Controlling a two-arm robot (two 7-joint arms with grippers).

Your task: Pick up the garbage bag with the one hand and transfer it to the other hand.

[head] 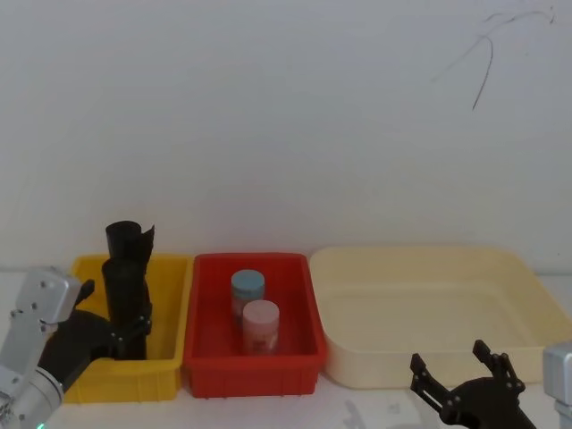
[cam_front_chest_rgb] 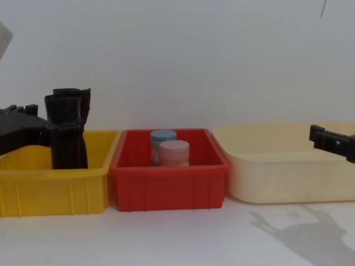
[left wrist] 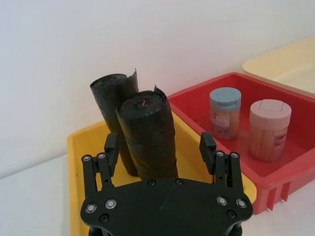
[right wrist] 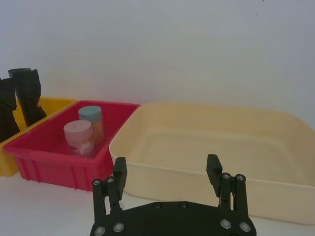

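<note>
My left gripper [left wrist: 159, 143] is wide open, straddling the nearer black crinkly rolled garbage bag [left wrist: 147, 132], not clamped. The bag stands upright mid yellow plastic bin [head: 134, 380]. My right gripper [right wrist: 166, 164] is open and empty at the cream plastic tray's [head: 429, 259] front edge.

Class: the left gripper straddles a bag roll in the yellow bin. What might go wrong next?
The far roll stands close beside the near bag, so the open left gripper closing may topple it. The right gripper sits beyond the red bin, so the carried bag might clip its jars.
</note>
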